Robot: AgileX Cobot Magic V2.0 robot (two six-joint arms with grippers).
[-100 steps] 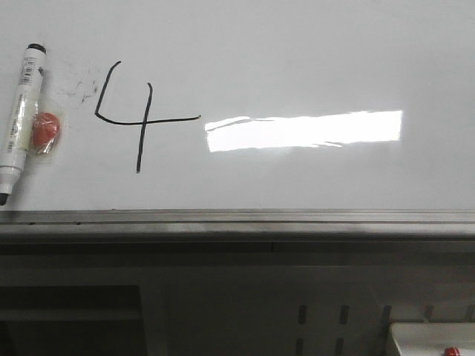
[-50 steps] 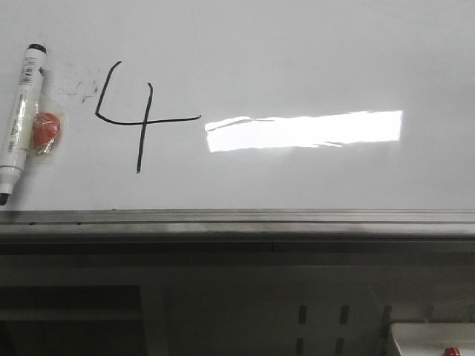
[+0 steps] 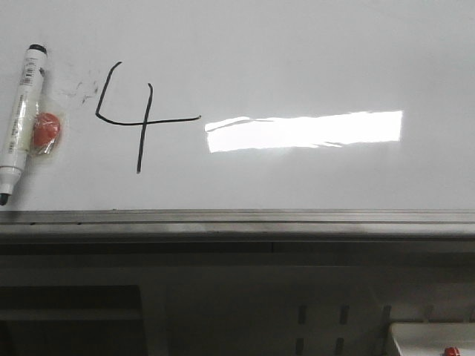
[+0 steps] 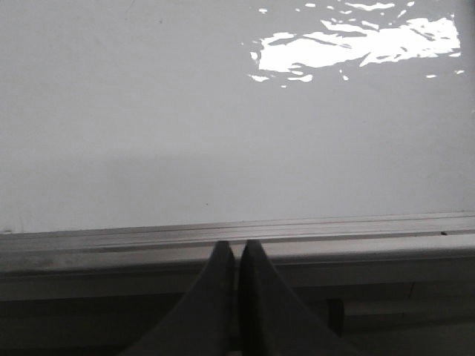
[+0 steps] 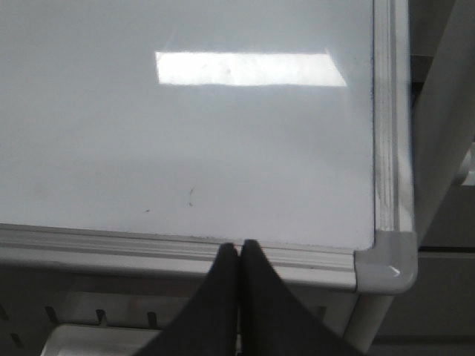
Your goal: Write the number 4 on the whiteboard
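whiteboard (image 3: 297, 44) — number 4 (image 3: 137, 119) done | marker (image 3: 18, 119) tip cut off

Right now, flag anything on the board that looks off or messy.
Faint grey smudges mark the whiteboard just left of the number 4, like leftover ink. The marker lies uncapped on the board's left side, tilted, beside a small red object. Nothing looks damaged.

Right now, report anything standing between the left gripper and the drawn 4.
Nothing visible does. The left gripper is shut at the whiteboard's edge rail; bare board lies ahead, and the number 4 is outside its wrist view.
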